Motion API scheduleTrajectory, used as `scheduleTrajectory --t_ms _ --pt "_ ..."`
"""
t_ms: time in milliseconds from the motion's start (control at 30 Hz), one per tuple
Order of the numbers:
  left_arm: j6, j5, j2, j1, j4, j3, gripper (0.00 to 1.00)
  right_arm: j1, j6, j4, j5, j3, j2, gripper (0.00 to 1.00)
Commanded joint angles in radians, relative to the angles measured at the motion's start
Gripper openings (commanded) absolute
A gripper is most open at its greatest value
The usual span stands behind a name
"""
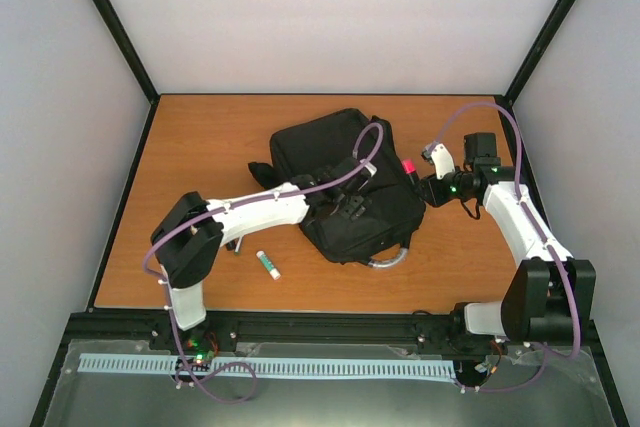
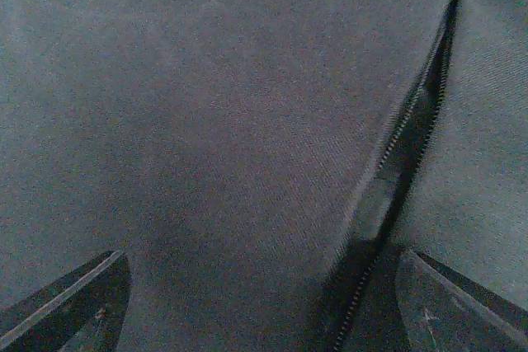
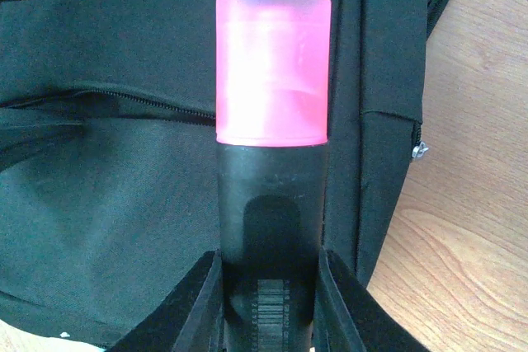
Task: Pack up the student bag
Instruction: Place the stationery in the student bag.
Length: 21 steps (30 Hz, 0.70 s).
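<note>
Student bag (image 1: 320, 147) lies flat, long axis far-left to near-right

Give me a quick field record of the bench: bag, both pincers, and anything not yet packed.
bag: black backpack lying on the wooden table
zip: one opening parted, seen in the left wrist view
left pincer: open, over the backpack fabric beside that zip, holding nothing
right pincer: shut on a black marker with a pink cap, at the bag's right edge
loose on table: white tube with a green label, on the near side of the bag
</note>
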<state>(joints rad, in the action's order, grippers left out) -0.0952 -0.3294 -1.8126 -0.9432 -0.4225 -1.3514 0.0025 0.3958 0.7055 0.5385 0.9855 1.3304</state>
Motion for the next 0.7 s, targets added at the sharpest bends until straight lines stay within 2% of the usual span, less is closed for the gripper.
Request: scheduleTrajectory --t_ms 0,133,200,333,467,667 --pt "0.057 -0.126 -0.050 -0.015 0.077 -0.024 0.90 0.002 -0.009 -0.006 0.027 0.002 0.013 0.04" --pt "0.060 -0.290 -0.089 -0.021 0.075 -0.043 0.85 0.002 -0.012 -0.005 0.043 0.003 0.024 0.04" --pt "0.083 -0.326 -0.093 -0.022 0.068 -0.039 0.71 0.002 -0.009 0.001 0.050 0.006 0.034 0.04" --pt "0.087 -0.404 -0.084 -0.022 0.059 -0.026 0.59 0.003 -0.014 0.004 0.062 0.001 0.027 0.04" --pt "0.079 -0.364 -0.031 -0.023 0.072 -0.005 0.46 0.003 -0.026 0.008 0.082 0.000 0.024 0.04" --pt "0.012 -0.240 0.002 -0.023 0.026 -0.045 0.20 0.005 -0.087 0.058 0.235 0.021 0.033 0.03"
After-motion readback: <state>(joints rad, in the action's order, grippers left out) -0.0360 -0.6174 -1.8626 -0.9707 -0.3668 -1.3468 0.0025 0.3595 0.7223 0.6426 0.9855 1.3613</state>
